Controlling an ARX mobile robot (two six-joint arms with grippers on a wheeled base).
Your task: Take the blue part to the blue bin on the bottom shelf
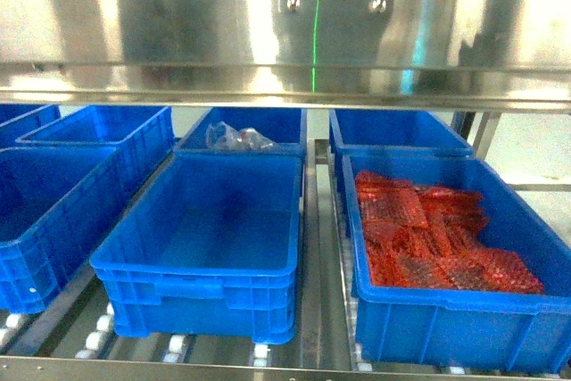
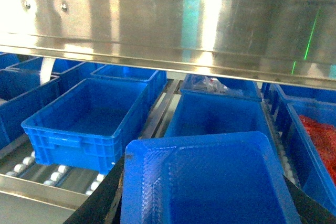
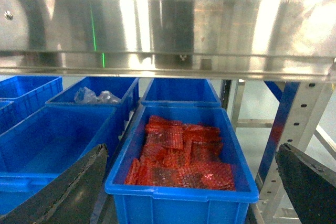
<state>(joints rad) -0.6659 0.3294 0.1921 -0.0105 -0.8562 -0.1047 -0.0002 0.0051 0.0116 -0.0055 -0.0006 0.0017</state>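
A flat bright-blue packet with a bubbled surface, the blue part (image 2: 210,182), fills the bottom of the left wrist view. My left gripper (image 2: 207,205) is shut on it, one black finger (image 2: 97,200) on each side. Just beyond it stands the blue bin (image 2: 184,116), empty. That bin is also seen from the head (image 1: 192,276) and from the right wrist (image 3: 52,129), resting on the white rollers of the bottom shelf (image 1: 176,343). My right gripper (image 3: 191,192) is open, nothing in it, in front of the crate of red parts (image 3: 178,192). Neither gripper shows in the head view.
A shiny steel rail (image 1: 330,6) with two screws runs across just above the crates. The crate of red parts (image 1: 446,318) stands right of the bin, more blue crates (image 1: 36,220) left. Behind the bin, a crate holds clear bags (image 1: 236,138). A rack post (image 3: 286,129) stands at right.
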